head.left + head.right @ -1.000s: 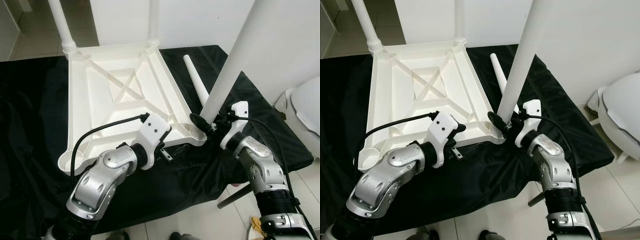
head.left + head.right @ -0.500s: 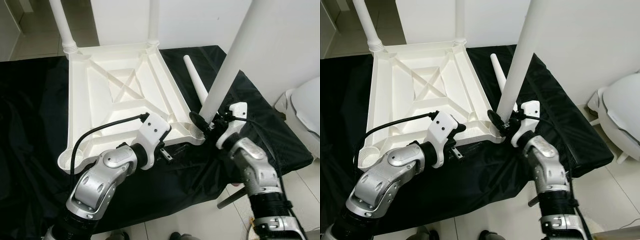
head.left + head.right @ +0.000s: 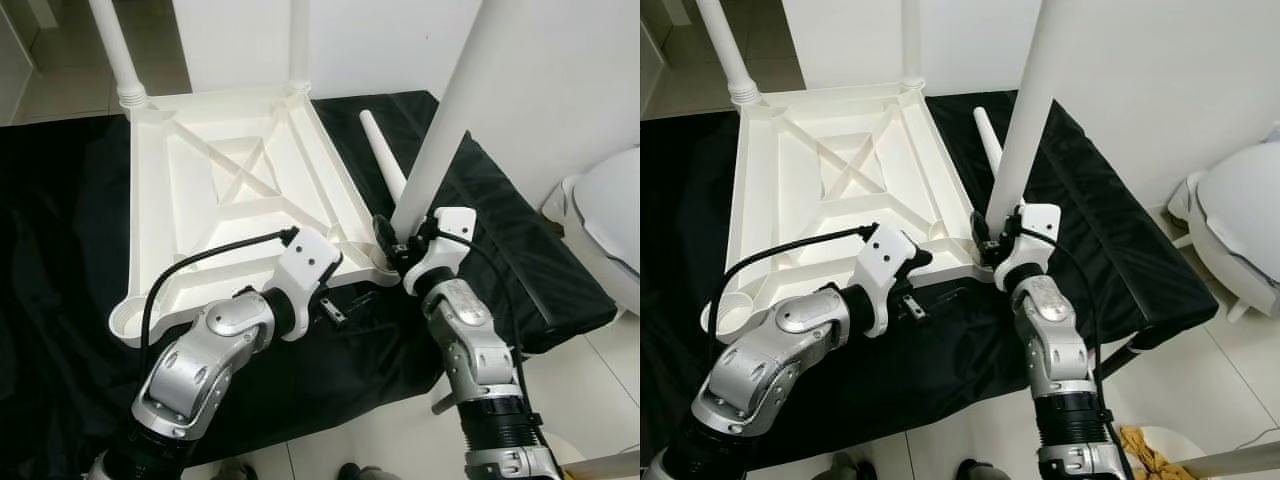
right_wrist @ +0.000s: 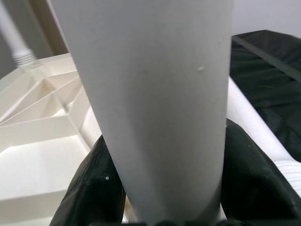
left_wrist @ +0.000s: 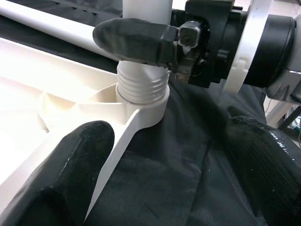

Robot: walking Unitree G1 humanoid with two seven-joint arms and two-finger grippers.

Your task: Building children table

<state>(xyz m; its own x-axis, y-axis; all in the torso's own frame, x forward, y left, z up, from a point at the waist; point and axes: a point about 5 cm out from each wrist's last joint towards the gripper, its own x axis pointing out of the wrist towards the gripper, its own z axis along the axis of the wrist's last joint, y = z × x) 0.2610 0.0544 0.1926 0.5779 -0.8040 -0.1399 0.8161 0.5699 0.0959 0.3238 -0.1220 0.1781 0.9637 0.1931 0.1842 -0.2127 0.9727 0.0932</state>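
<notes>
The white tabletop [image 3: 180,200] lies upside down on a black cloth. Upright legs stand in its two far corners [image 3: 110,50] [image 3: 298,40]. My right gripper [image 3: 395,240] is shut on a third white leg [image 3: 445,120] just above its threaded end [image 5: 143,84], which sits in the near right corner socket [image 5: 146,106]. Its fingers [image 4: 249,179] press both sides of the leg. My left gripper [image 5: 164,165] is open, low over the cloth at the tabletop's near edge, facing that socket. A fourth leg [image 3: 382,155] lies loose on the cloth to the right.
The black cloth [image 3: 60,230] covers a low platform whose front edge drops to tiled floor near my arms. A white chair stands at the right. The near left corner socket [image 3: 125,325] holds nothing.
My right forearm has swung in to the left, under the leg, and the held leg now stands more upright in the corner socket. The left arm has stayed put.
</notes>
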